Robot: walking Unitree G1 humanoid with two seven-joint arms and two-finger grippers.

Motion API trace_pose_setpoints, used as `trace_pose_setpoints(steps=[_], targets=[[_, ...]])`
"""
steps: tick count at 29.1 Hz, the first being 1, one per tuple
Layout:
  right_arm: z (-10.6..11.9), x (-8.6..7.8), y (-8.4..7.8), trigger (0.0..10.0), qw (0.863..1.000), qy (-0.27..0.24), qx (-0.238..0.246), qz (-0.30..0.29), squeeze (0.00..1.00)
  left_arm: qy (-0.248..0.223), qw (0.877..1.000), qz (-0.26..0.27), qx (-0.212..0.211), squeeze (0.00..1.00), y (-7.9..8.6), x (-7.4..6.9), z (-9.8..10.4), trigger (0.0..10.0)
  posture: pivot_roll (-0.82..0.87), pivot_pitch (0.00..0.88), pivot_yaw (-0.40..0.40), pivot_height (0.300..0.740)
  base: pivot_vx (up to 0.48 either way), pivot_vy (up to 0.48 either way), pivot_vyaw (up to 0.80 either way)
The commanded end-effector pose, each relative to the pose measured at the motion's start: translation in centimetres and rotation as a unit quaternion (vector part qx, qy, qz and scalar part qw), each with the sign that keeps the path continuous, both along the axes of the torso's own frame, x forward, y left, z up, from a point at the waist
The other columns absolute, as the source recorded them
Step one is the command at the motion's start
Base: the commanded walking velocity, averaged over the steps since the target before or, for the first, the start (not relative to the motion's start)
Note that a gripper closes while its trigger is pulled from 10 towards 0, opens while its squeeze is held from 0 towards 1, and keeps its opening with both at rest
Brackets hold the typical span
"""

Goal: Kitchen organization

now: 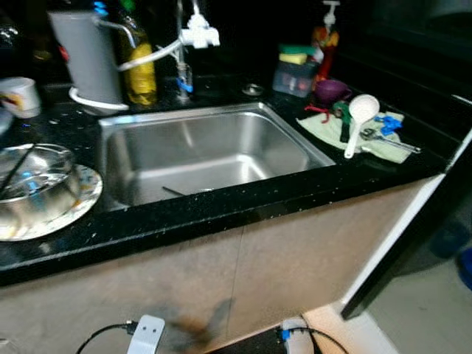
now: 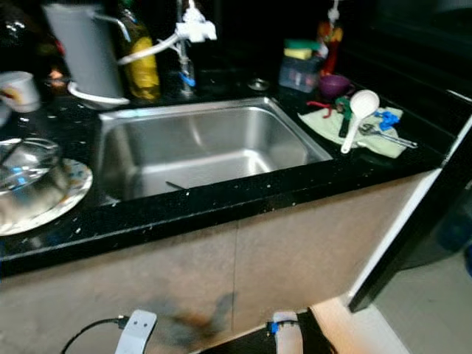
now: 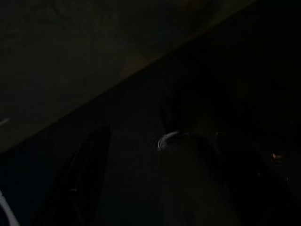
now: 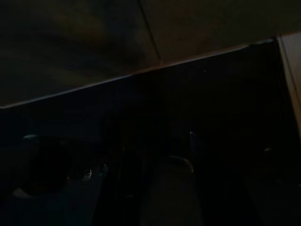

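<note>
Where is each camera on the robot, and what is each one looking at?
Left eye view: on the head, looking down at the sink and black counter; both arms show low.
Right eye view: beside it, same sink, with the white ladle on the right.
Left wrist view: on the left arm, very dark, facing the cabinet front.
Right wrist view: on the right arm, dark too.
Both eye views share the whole sink scene.

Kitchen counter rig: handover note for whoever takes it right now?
Both arms hang idle below the counter edge; wrist views too dark to judge the fingers.
Sink is nearly bare, one thin utensil on its bottom.
Left of it, a steel bowl sits on a plate.
Right of it, a white ladle and small tools lie on a cloth.
Nothing is held and nothing looks sorted yet; all organizing remains.
</note>
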State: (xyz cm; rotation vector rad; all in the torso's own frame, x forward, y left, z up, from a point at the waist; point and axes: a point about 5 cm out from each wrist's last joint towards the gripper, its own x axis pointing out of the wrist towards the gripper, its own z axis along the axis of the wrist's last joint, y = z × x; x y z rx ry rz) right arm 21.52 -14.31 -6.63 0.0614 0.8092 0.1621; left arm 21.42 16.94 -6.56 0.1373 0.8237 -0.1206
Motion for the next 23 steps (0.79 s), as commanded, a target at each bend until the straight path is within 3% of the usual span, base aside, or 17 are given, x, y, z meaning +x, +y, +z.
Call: trace_pose_setpoints(steps=[1,16,23], targets=[[-0.44,-0.72,-0.1,10.0,1.0,0.011,0.001,-0.005,0.0,0.003,1.0,-0.006,0.0,0.0,-0.24,-0.17,-0.13,10.0,-0.06,0.11,-0.046,0.74,0.0,0.0,0.0],[-0.61,-1.06,0.21,10.0,1.0,0.016,0.007,0.008,0.0,0.02,1.0,0.011,-0.012,0.0,-0.26,-0.88,-0.55,10.0,-0.06,0.11,-0.052,0.74,0.0,0.0,0.0],[-0.59,-1.04,0.37,10.0,1.0,0.015,0.008,0.012,0.0,0.011,1.0,0.011,0.01,0.0,0.17,-0.88,-0.47,10.0,-0.05,0.114,-0.052,0.74,0.0,0.0,0.0]])
